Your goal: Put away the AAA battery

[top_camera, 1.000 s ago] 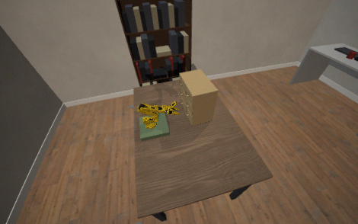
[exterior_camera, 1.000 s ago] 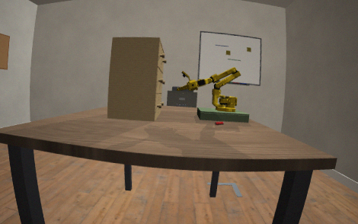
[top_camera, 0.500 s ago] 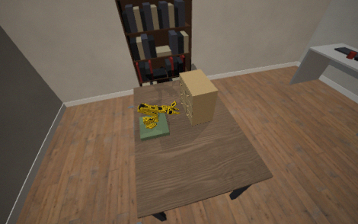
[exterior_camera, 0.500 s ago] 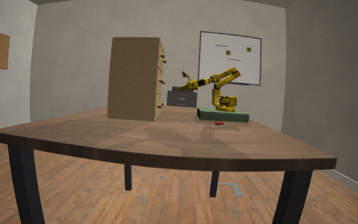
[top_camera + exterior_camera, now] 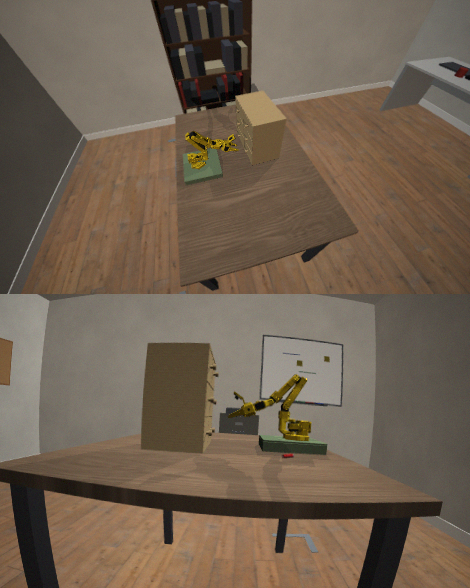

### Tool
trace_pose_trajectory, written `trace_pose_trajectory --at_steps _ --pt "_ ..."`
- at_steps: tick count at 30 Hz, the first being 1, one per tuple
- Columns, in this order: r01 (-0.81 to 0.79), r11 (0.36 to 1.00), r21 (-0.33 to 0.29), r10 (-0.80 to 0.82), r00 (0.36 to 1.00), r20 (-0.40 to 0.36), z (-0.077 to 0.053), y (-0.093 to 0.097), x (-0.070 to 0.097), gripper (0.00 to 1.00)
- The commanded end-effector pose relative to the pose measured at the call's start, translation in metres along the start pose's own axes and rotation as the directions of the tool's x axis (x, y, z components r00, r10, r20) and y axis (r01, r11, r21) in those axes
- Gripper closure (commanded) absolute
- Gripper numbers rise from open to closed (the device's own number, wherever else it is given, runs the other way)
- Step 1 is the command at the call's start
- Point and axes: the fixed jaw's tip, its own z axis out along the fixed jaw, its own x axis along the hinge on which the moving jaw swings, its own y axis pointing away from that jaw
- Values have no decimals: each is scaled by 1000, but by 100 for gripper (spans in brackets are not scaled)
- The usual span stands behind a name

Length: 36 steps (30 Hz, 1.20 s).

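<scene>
A tan drawer cabinet stands on the table, also in the exterior view. Its knobbed front faces the arm, and all its drawers look shut. The yellow arm stands on a green base and reaches toward the cabinet front. My gripper hangs in the air a short way from the knobs, at about middle height. Its jaw stands wide open with nothing between the fingers. It also shows in the top view. A small red thing, perhaps the battery, lies on the table in front of the base.
A bookshelf stands behind the table. A white desk is at the far right. A whiteboard hangs on the wall behind the arm, and a grey box sits beyond the table.
</scene>
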Motion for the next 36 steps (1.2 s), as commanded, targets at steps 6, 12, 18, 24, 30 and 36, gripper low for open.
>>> trace_pose_trajectory --at_steps 6,12,18,24,30,36 --pt "-5 1000 1 5 998 59 14 0 -7 79" --pt "-3 1000 -2 3 991 134 18 0 -28 79" --pt "-2 1000 -2 3 991 134 18 0 -28 79" --pt "-2 1000 -2 3 995 103 27 0 -11 79" --pt "-2 1000 -1 2 1000 30 32 0 22 79" --pt "-2 1000 -1 2 999 48 32 0 23 79"
